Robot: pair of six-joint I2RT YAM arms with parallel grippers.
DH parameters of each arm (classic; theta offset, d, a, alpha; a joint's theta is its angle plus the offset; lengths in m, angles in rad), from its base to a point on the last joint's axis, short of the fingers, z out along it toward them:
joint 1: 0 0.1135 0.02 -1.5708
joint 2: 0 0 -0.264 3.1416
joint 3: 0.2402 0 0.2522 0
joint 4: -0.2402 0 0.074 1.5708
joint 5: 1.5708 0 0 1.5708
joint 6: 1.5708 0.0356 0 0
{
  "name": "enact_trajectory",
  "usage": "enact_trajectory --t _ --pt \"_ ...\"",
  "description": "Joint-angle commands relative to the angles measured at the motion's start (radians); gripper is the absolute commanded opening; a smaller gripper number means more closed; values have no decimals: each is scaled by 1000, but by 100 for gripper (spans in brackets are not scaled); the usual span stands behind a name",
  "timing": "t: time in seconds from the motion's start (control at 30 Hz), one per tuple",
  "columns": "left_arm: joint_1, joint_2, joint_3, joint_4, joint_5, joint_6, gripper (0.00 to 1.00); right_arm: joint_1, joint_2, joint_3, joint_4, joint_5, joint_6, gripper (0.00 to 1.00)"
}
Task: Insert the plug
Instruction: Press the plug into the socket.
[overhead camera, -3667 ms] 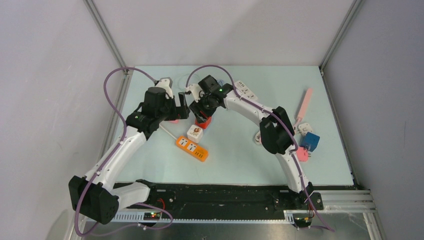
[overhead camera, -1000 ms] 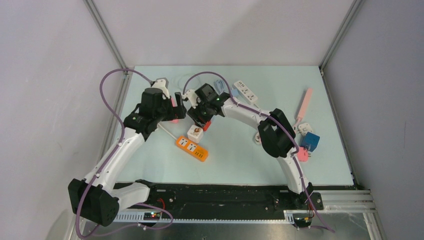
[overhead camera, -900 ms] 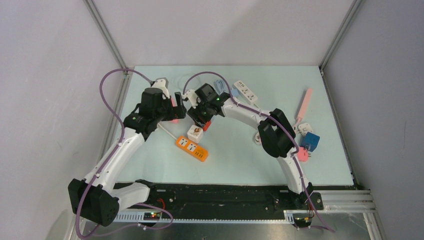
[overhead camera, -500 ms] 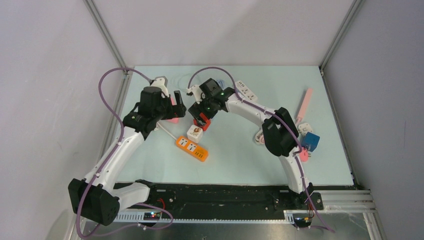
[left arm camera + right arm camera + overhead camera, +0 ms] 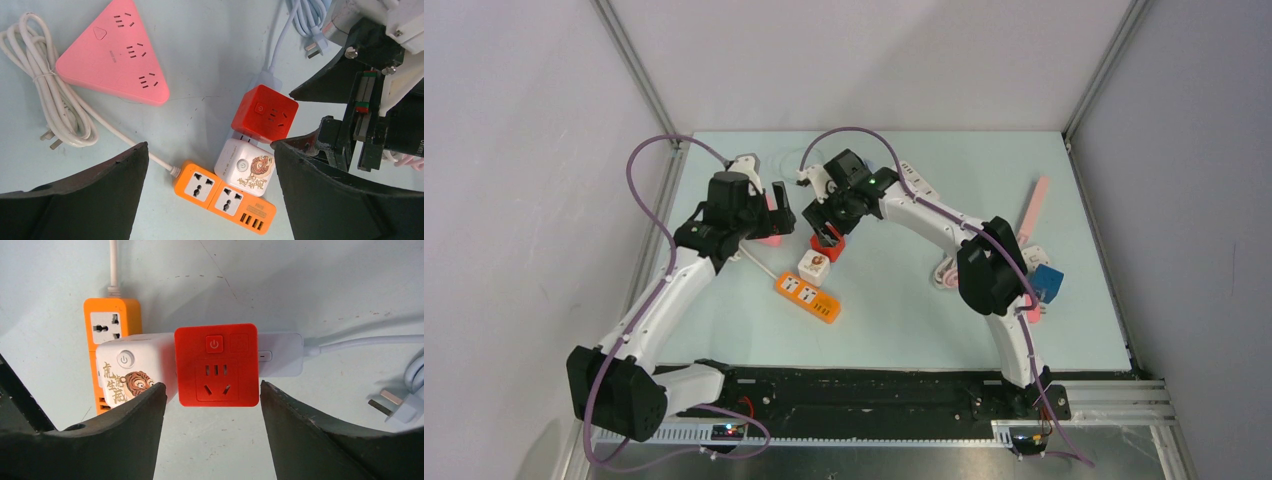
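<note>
The red cube adapter (image 5: 216, 365) is located at the far middle of the table (image 5: 904, 300), resting on the white socket block (image 5: 280, 360) with the white cube adapter (image 5: 132, 365) just beside it on the near side; its pins are hidden, so full seating is only presumed. The right gripper (image 5: 212, 385) is positioned over it with jaws apart, one on each side, and contact cannot be confirmed. The left gripper (image 5: 210, 145) is held wide open and empty to the left, presumably to leave the work area unobstructed.

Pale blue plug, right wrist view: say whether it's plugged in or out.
Out. The pale blue plug lies on the table, prongs bare, in no socket.
</note>
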Motion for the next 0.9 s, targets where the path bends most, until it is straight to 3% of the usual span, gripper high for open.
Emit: enact_trajectory --t 0.0,0.3,0.5,0.67,0.87 --pt "16 -2 32 21 20 6 98 5 -9 35 -10 30 6 71" --pt "35 4 19 20 32 18 98 10 26 37 1 22 22 69" --pt "49 1 8 20 32 21 98 11 30 -3 6 20 36 53" --pt "51 50 8 22 180 21 100 10 -6 -137 64 11 62 42" --pt "50 205 29 28 330 -39 88 11 -19 -223 85 1 90 34"
